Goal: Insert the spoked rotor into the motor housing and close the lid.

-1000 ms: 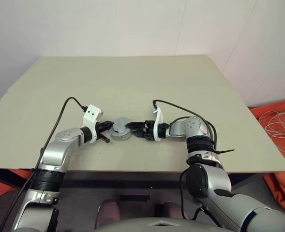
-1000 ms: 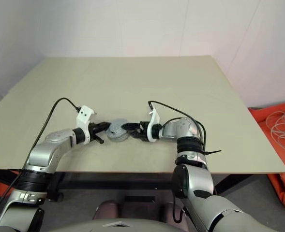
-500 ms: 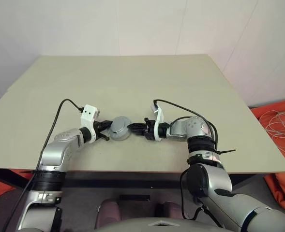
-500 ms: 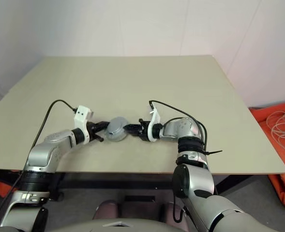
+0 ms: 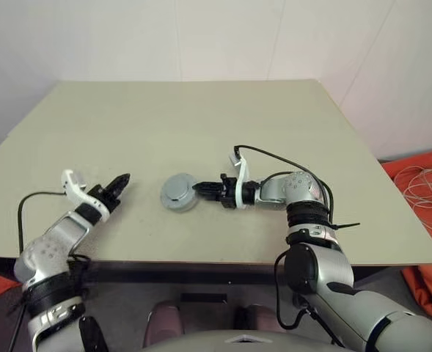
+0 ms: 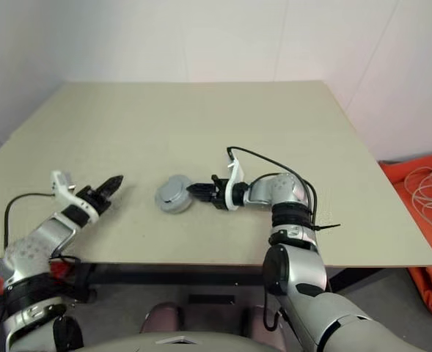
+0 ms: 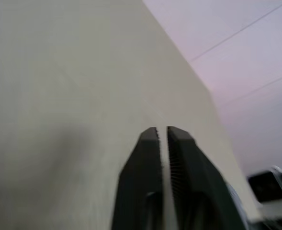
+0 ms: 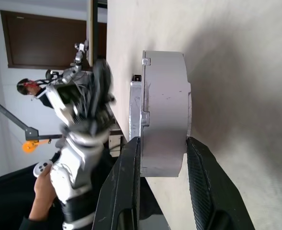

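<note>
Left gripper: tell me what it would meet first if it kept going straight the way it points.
Probably nothing: the left gripper points across bare table, so its line looks free as far as shown, passing to the left of the closed motor housing; depth is unclear.

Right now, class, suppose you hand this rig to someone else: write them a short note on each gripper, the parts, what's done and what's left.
Left gripper: empty, nearly shut, off to the side above the table.
Right gripper: closed on the motor housing, which sits on the table.
Lid: on the housing; rotor hidden, presumably inside.
Done: lid placed, as far as can be seen.
Left: check the lid is seated, release the right gripper.
</note>
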Robot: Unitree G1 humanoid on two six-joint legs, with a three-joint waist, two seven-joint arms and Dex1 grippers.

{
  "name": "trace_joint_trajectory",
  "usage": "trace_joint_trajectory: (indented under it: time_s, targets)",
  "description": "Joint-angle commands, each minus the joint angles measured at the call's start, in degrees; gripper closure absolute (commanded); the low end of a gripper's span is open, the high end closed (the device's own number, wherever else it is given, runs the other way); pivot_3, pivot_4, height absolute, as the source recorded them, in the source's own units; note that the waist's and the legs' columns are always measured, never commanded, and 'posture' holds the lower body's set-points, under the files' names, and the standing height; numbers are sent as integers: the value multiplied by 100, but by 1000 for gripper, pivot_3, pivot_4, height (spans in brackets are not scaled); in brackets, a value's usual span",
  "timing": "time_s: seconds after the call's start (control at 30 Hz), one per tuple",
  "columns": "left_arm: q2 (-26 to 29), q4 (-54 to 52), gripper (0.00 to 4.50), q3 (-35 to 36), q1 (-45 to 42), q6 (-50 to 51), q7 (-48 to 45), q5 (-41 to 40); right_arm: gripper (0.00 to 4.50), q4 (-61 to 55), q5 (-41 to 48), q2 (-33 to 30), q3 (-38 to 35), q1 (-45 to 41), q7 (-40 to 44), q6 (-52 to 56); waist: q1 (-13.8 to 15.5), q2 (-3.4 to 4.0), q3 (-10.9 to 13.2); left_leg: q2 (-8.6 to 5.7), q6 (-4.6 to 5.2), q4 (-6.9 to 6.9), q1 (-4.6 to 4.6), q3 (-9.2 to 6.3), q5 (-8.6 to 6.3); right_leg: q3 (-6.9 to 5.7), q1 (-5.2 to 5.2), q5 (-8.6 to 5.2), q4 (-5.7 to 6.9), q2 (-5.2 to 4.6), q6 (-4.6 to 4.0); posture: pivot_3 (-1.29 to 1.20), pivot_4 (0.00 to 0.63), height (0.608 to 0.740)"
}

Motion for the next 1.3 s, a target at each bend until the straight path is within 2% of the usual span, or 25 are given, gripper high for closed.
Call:
trace_joint_trajectory:
  time_s: [0.03, 0.33, 0.73, 1.3]
  targets:
    - [-53, -472, 3004, 134, 218, 381, -228, -989, 3340, -132, 384, 11, -215, -346, 97, 29, 33, -9, 6, 2, -1, 1, 1, 0, 1, -4, 0, -12, 1, 0, 21, 0, 0, 740]
    - [-567, -529, 15, -14, 643, 617, 83, -2419, 3340, -164, 612, 85, -607, -601, -35, 234, 50, -23, 14, 4, -5, 5, 9, 0, 3, -3, 10, -14, 2, 2, 25, 0, 0, 740]
    - [-636, -369, 0, -686, 259, 496, 814, -3329, 3340, -583, 841, 333, -899, -651, -217, 716, 134, -24, 15, 4, -6, 2, 6, 0, 3, -2, 8, -13, 1, 3, 26, 0, 0, 740]
    - [-520, -355, 0, -1086, 317, 141, 1144, -3756, 3340, -757, 826, 444, -1147, -732, -285, 821, 140, -24, 15, 3, -7, 12, 3, -2, 4, -1, 10, -11, 4, 3, 30, 0, 0, 740]
